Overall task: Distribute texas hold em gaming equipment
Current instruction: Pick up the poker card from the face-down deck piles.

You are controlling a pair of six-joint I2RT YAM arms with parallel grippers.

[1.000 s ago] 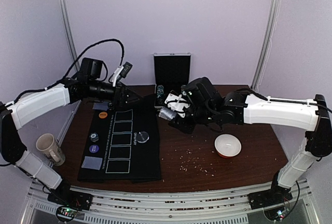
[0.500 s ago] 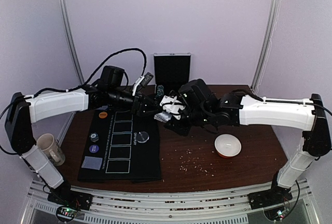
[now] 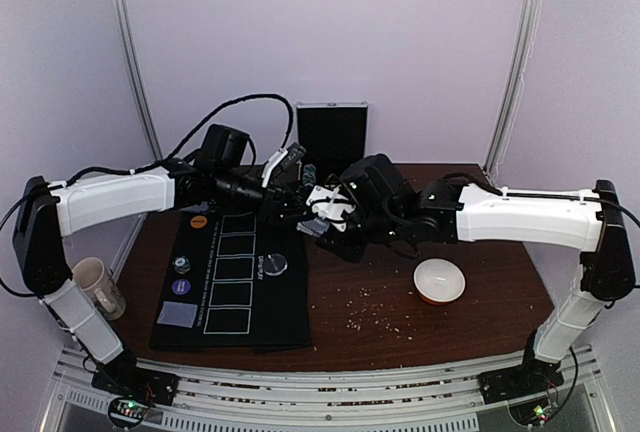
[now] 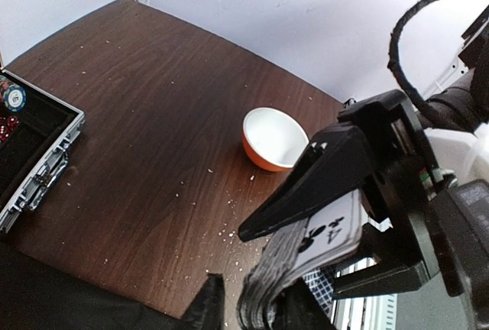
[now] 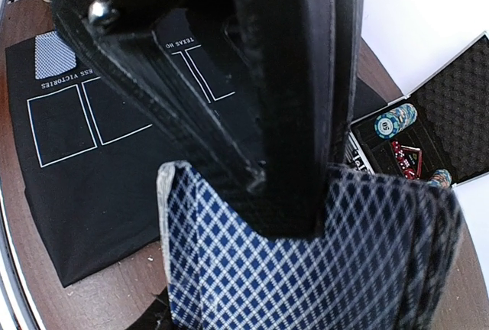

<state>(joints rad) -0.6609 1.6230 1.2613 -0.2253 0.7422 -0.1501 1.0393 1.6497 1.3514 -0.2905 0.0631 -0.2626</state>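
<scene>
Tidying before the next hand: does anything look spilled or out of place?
Yes: pale crumbs lie scattered over the bare wood between the black mat and the white bowl, debris unrelated to the game.

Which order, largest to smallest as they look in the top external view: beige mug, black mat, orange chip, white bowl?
1. Black mat, by far the largest.
2. White bowl and beige mug look too alike to rank.
3. Orange chip, the smallest.

Soft, even light, faint shadows; wrist views bend at the edges, and the close card deck looks slightly blurred.
</scene>
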